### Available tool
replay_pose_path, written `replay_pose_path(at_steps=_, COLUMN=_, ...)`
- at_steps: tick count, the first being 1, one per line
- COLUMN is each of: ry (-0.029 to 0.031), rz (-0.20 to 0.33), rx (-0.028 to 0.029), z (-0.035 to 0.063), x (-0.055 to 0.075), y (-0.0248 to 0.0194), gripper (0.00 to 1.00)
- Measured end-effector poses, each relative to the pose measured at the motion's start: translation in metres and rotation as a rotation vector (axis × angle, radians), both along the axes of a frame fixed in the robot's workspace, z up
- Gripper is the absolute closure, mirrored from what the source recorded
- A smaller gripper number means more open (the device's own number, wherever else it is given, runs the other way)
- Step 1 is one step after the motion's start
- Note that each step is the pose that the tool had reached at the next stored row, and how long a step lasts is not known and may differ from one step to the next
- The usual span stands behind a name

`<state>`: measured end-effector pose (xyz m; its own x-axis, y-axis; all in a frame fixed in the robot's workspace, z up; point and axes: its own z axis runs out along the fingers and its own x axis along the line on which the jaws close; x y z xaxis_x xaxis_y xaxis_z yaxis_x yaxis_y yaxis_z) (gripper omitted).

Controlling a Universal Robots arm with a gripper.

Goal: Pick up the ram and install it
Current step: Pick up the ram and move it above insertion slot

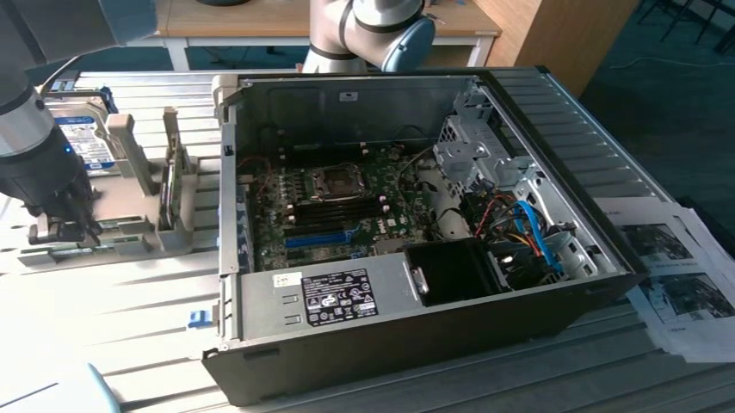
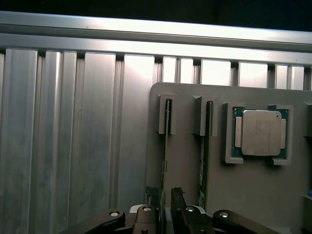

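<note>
Ram (image 2: 165,151): stands on edge in a slot of the grey holder (image 2: 185,161) on the bench (image 2: 73,136), leaving both faces free for grasping; the spread claw (image 2: 165,191) straddles one end, not yet pinching.

A: Strong light falls on the ribbed metal table (image 1: 126,310). At the exterior view's left it glares almost white.
B: Yes, and the inside of the computer case (image 1: 344,112) is dimmer (its walls give shade there).
A: In the wrist view the table's ribs shine in pale stripes.
B: There the ram (image 2: 166,146) is only a dark edge in its slot.
</note>
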<state>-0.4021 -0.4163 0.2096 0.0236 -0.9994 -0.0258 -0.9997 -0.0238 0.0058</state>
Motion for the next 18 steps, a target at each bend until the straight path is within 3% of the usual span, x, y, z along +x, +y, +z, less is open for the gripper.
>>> replay_pose_path(at_steps=18, ry=0.0000, rz=0.000, rx=0.0006, z=-0.0009, x=0.0042, y=0.0014, gripper=0.75)
